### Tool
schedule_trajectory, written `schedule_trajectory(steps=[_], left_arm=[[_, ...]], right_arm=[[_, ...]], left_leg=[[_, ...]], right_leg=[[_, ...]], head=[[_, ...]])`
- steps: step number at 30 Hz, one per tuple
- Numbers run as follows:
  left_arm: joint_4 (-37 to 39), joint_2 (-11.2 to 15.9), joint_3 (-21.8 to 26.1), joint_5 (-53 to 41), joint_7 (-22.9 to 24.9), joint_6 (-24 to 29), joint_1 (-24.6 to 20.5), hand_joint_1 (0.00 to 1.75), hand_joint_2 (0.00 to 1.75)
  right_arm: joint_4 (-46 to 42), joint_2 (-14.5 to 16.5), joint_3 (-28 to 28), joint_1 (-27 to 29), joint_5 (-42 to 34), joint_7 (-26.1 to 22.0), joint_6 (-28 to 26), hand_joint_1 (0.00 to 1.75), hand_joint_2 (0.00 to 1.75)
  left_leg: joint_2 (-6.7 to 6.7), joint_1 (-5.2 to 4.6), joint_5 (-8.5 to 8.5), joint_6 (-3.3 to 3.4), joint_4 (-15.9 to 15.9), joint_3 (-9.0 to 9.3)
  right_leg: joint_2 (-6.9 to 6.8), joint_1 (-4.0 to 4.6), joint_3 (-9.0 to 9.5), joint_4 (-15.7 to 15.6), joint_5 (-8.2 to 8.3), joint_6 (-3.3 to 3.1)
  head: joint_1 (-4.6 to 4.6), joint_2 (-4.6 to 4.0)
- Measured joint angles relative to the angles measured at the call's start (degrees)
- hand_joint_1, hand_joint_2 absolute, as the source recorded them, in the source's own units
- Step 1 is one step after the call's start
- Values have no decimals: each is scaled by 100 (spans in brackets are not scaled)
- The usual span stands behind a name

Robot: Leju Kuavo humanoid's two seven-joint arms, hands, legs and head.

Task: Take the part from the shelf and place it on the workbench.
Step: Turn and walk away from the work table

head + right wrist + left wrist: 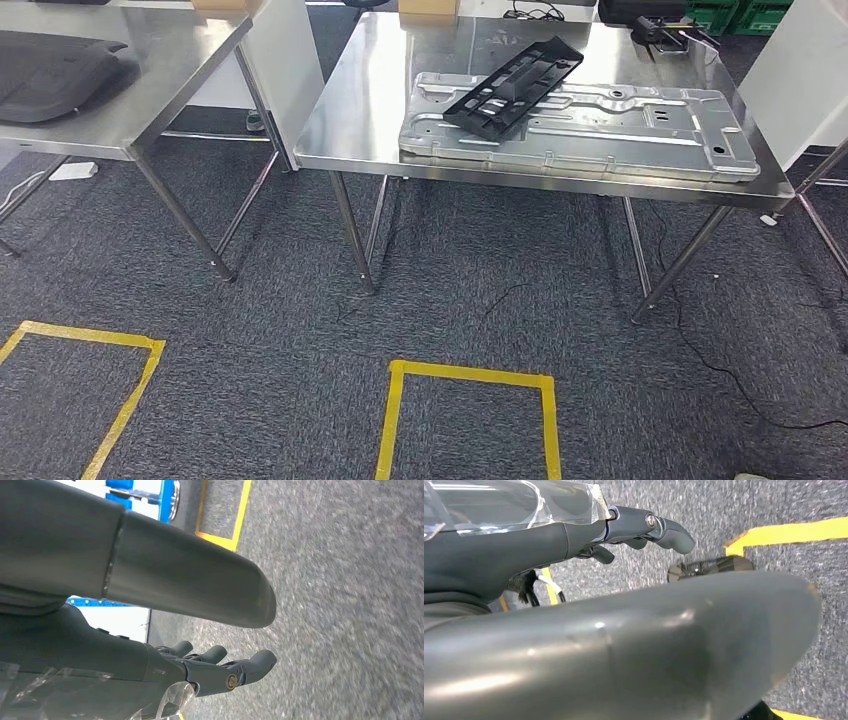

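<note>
A black plastic part (512, 82), long and ribbed, lies slantwise on a large grey stamped metal plate (640, 130). The plate rests on the steel workbench (355, 110) straight ahead of me. My left hand (624, 615) hangs over the grey carpet with its thick thumb across the view, its fingers (669, 530) stretched out and nothing in it. Hanging above the carpet too, my right hand (150, 580) holds nothing, and its fingers (250, 667) are straight and apart from the thumb.
A second steel table (150, 80) at the left carries a dark grey moulded piece (55, 75). Yellow tape boxes (470, 375) mark the carpet in front of the workbench. Thin cables (730, 375) trail on the floor at the right. A blue-and-white wheeled frame (140, 490) stands behind my right hand.
</note>
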Motion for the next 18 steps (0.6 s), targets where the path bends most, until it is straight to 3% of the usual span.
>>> schedule_trajectory(steps=[1,3,5,6,7,8,9,11,13,14,17,18], left_arm=[[0,1,-8,3,3,9,8,0,0],[0,1,-20,8,10,22,12,0,0],[0,-1,-24,9,11,24,1,0,0],[0,-1,-25,9,11,24,-1,0,0],[0,-1,-27,9,11,24,4,0,0],[0,-1,-28,9,10,23,11,0,0],[0,-1,-30,10,9,23,16,0,0],[0,1,-32,15,3,23,12,0,0],[0,2,-32,25,-4,23,-3,0,0],[0,1,-32,28,-5,23,-5,0,0],[0,2,-34,32,-7,20,11,0,0],[0,5,-35,33,-7,18,12,0,0]], right_arm=[[0,7,1,-16,-9,-17,-6,0,0],[0,17,2,-18,-14,-40,-15,0,0],[3,16,2,0,-18,-45,-11,0,0],[4,17,2,9,-20,-51,-4,0,0],[5,17,3,14,-20,-68,4,0,0],[6,17,5,16,-26,-92,7,0,0],[6,19,8,13,-45,-116,2,0,0],[6,28,12,3,-122,-162,-30,0,0],[6,39,11,-3,-192,-197,-74,0,0],[7,42,10,-3,-219,-212,-94,0,0],[7,37,7,-1,-296,-236,-140,0,0],[7,42,3,-1,-318,-242,-149,0,0]], left_leg=[[-13,16,-6,-30,13,-16],[139,27,-173,-95,271,-143],[386,44,-558,-162,1011,-495],[444,61,-729,-189,1426,-691],[472,74,-815,-208,1717,-825],[483,83,-788,-215,1786,-849],[492,88,-660,-211,1612,-754],[535,79,-285,-165,769,-319],[580,42,-86,-101,117,-1],[588,32,-68,-88,-3,46],[572,13,-55,-91,-8,37],[572,-6,-62,-60,3,31]], right_leg=[[-57,1,2,-9,12,-38],[-173,-10,7,-31,33,-110],[-284,-4,1,-36,32,-145],[-336,4,-4,-36,30,-152],[-380,9,-6,-35,28,-155],[-412,11,-6,-35,27,-156],[-432,11,-1,-35,26,-154],[-454,14,16,-34,24,-143],[-464,33,22,-30,16,-103],[-468,53,14,-18,-5,-85],[-467,65,9,-19,-9,-137],[-468,43,20,-49,21,-115]], head=[[-1,0],[-9,0],[-17,0],[-16,0],[-16,0],[-16,0],[-16,0],[-16,0],[-14,0],[-11,0],[-7,0],[-8,0]])
